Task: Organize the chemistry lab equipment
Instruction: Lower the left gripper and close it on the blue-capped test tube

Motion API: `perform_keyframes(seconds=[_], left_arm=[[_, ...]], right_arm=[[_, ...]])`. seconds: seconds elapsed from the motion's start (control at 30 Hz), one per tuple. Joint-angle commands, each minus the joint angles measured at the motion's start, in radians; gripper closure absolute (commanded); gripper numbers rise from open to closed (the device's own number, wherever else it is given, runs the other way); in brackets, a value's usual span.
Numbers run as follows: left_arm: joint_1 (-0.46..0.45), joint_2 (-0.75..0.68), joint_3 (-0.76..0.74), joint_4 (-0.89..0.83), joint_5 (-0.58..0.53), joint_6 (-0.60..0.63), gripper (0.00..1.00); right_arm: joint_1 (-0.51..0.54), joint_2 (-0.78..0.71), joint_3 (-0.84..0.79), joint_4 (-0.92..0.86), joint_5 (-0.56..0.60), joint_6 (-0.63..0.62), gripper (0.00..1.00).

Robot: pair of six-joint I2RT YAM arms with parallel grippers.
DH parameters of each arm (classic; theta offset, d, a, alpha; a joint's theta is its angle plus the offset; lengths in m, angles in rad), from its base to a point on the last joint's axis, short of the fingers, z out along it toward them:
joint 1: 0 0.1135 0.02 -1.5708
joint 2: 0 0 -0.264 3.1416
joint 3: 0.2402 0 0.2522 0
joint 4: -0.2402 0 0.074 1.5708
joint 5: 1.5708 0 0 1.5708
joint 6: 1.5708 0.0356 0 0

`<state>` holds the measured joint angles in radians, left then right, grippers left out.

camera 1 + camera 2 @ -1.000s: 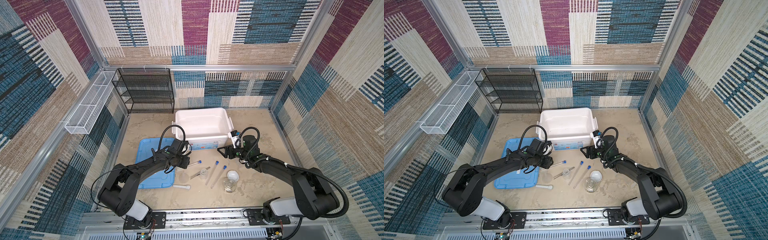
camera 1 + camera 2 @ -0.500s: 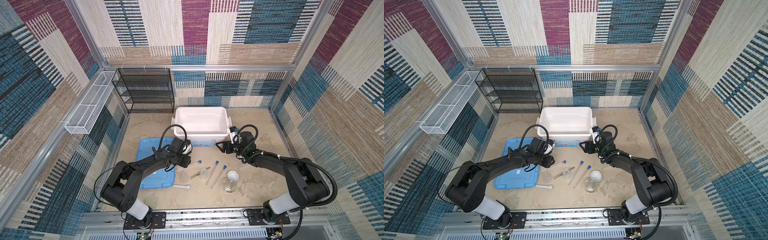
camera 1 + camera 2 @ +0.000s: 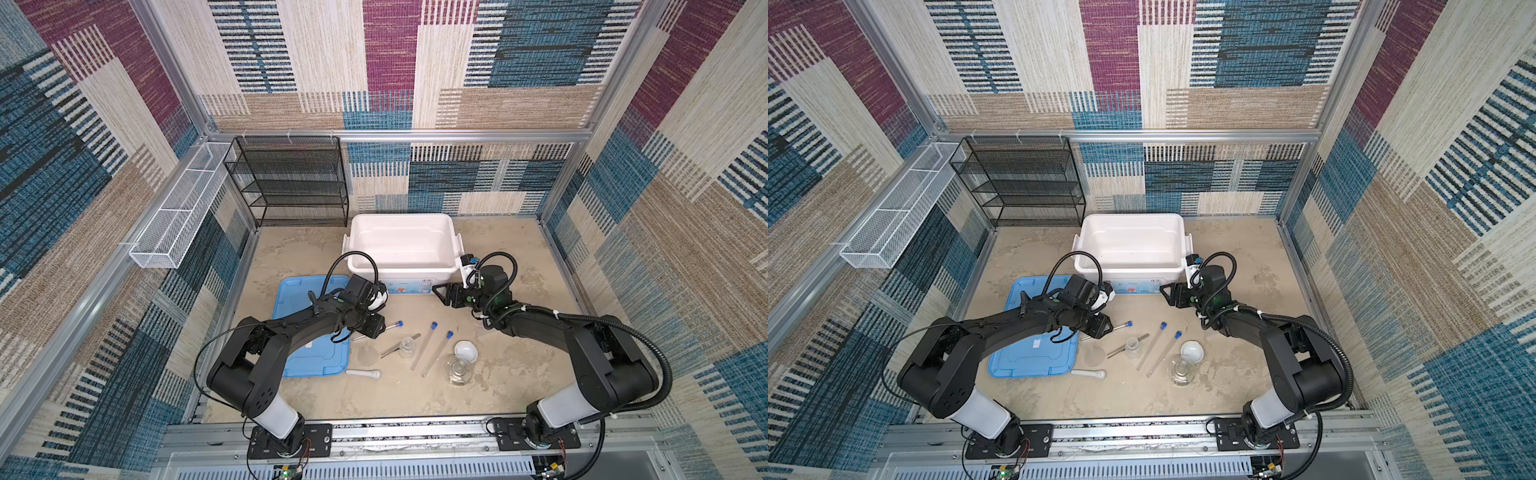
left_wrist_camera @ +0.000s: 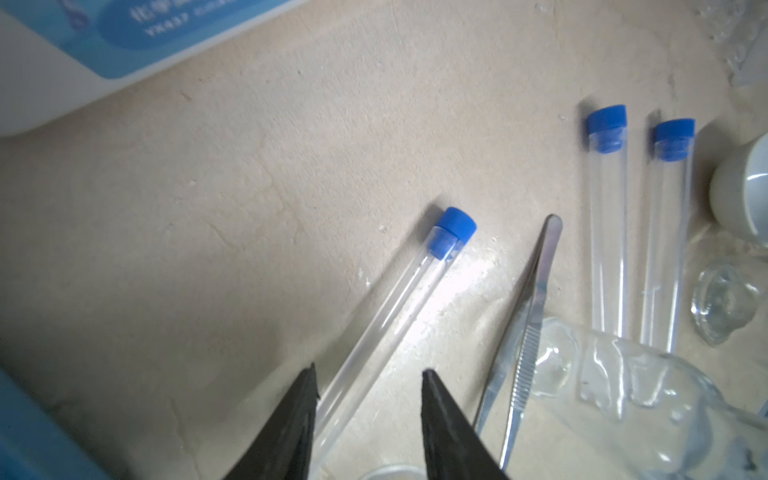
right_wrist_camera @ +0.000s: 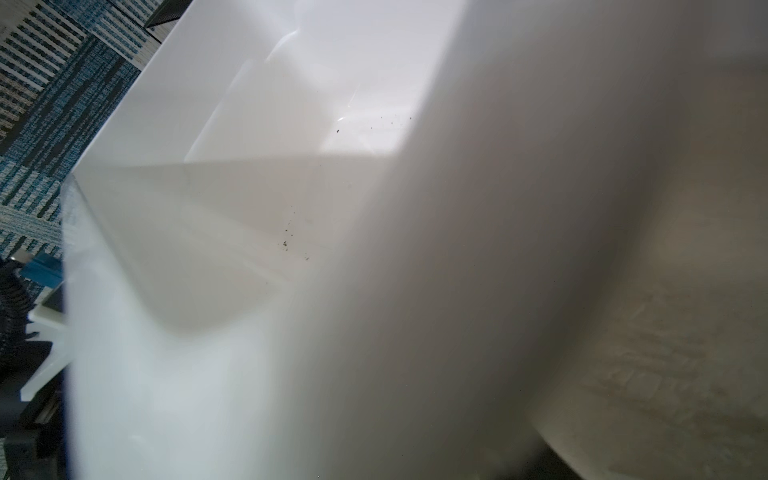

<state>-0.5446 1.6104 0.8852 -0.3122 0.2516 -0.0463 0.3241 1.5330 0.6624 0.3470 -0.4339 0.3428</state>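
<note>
We are at the pick of the test tube [image 4: 399, 307] lying on the table [image 4: 208, 199] beside the tweezers [image 4: 535, 299]; our left claw [image 4: 368, 374] straddles it, half-wide, not yet pinching. Next it should close squarely and lift; the right claw is about two-thirds open.

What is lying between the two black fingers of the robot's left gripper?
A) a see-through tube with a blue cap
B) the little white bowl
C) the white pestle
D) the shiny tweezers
A: in the left wrist view the left gripper stands open, with a blue-capped test tube running between its fingers, while the tweezers lie apart beside it.
</note>
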Motion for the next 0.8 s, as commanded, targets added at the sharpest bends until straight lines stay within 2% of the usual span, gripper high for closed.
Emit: perform_keyframes(seconds=[0.0, 0.23, 0.77], left_arm=[[-0.01, 0.014, -0.001, -0.011, 0.015, 0.003, 0.56], [-0.021, 0.032, 0.002, -0.011, 0.018, 0.01, 0.56], [-0.048, 0.086, 0.035, -0.037, -0.135, -0.033, 0.6]], right_arm=[[0.0, -0.008, -0.003, 0.036, 0.012, 0.003, 0.3], [0.0, -0.006, -0.007, 0.034, 0.02, -0.023, 0.28], [0.0, -0.022, -0.023, -0.007, 0.03, -0.111, 0.26]])
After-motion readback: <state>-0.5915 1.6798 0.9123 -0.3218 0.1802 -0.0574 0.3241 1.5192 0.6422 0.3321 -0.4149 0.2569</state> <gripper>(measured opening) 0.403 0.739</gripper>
